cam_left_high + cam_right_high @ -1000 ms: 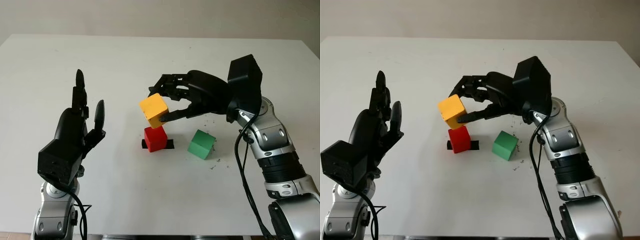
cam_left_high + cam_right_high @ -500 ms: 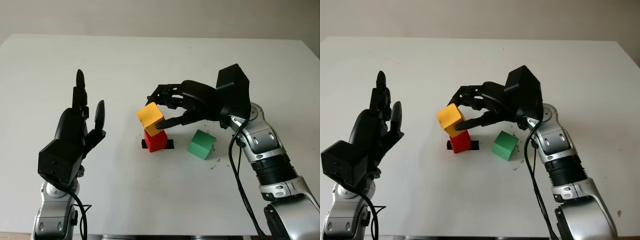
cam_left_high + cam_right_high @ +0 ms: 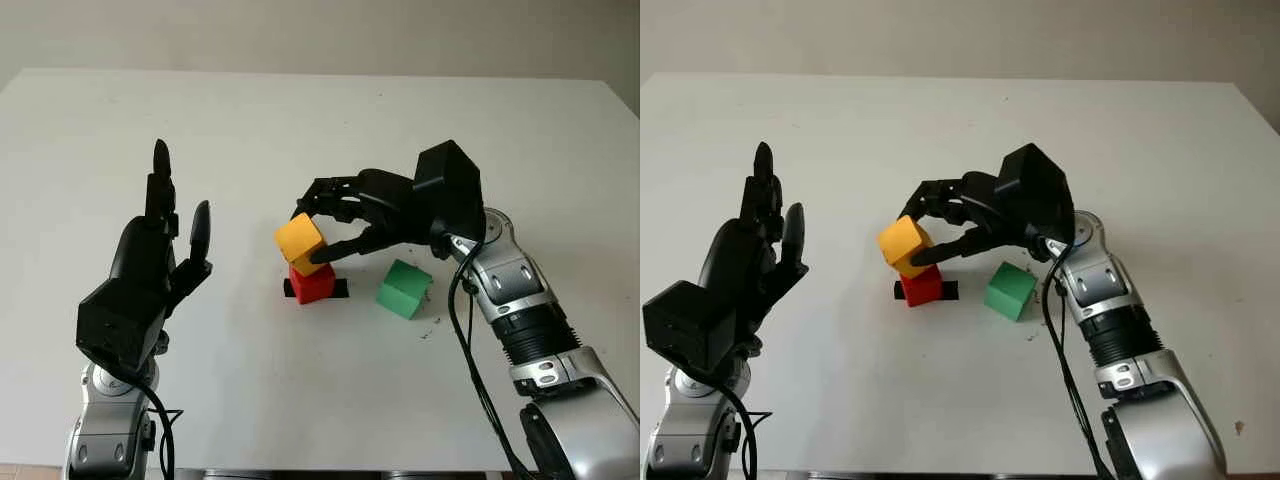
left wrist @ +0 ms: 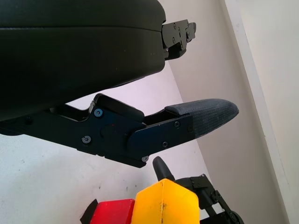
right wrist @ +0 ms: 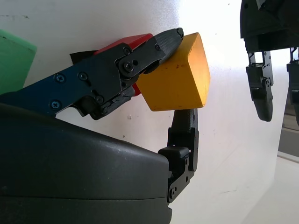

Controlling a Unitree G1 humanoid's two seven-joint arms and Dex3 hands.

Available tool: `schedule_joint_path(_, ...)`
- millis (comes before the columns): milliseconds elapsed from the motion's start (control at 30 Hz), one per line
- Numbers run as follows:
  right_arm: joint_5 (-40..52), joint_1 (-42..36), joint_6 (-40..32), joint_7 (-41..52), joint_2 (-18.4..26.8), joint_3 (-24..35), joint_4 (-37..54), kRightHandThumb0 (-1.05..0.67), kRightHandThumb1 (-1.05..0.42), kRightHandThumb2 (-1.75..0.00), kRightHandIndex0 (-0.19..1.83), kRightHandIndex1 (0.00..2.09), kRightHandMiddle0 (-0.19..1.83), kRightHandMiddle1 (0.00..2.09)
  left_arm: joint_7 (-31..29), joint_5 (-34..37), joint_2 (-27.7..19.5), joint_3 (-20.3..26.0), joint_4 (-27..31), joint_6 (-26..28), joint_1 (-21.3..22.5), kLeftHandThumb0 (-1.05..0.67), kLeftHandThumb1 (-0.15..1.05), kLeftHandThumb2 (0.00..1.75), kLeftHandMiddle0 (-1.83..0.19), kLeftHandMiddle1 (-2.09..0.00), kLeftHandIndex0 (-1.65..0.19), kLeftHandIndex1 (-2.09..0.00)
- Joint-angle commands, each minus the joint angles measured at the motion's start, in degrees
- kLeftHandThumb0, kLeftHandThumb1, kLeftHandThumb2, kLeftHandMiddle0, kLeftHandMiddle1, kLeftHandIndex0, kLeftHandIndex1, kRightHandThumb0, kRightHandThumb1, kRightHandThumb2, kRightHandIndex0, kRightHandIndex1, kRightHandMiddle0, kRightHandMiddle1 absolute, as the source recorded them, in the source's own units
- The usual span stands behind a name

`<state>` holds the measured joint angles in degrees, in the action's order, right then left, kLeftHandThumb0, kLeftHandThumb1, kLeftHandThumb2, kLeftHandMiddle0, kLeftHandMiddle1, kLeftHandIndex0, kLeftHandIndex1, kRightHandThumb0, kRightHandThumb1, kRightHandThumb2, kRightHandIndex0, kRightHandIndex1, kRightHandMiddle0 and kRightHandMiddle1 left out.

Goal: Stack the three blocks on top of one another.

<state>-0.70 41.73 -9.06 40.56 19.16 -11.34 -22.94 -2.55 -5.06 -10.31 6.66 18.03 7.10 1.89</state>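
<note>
Right hand [image 3: 335,225] clamped on tilted yellow block [image 3: 301,240] atop red block [image 3: 312,283].
Red block partly hidden, seemingly touched by yellow; green block [image 3: 404,288] near, on white worktop [image 3: 300,380]. Left hand [image 3: 150,260] open, raised well apart.

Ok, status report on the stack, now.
Right robot hand shut on yellow cube block, tilted, on or just above red cube block. Left robot hand open, raised at table's left. Green cube block on table, clear of stack.

Yellow blk [image 3: 300,240], red blk [image 3: 313,284], green blk [image 3: 403,288], white tbl [image 3: 300,120].
</note>
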Motion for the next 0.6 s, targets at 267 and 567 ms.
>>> schedule_joint_path(267,-1.4,1.9,0.2,0.1,0.2,0.2,-0.2,-0.48,-0.91,-0.05,0.16,0.05,0.41,1.42,-0.3,0.2,-0.4,0.1,0.2,-0.3,-0.4,-0.75,1.05,0.72,0.19,0.0,0.19,0.0)
schedule_joint_path(567,-2.2,1.3,2.0,0.8,1.1,-0.1,-0.4,-0.49,-0.91,-0.05,0.15,0.05,0.41,1.44,-0.5,0.4,-0.6,0.2,-0.1,-0.3,0.0,-0.75,1.05,0.72,0.19,0.0,0.19,0.0)
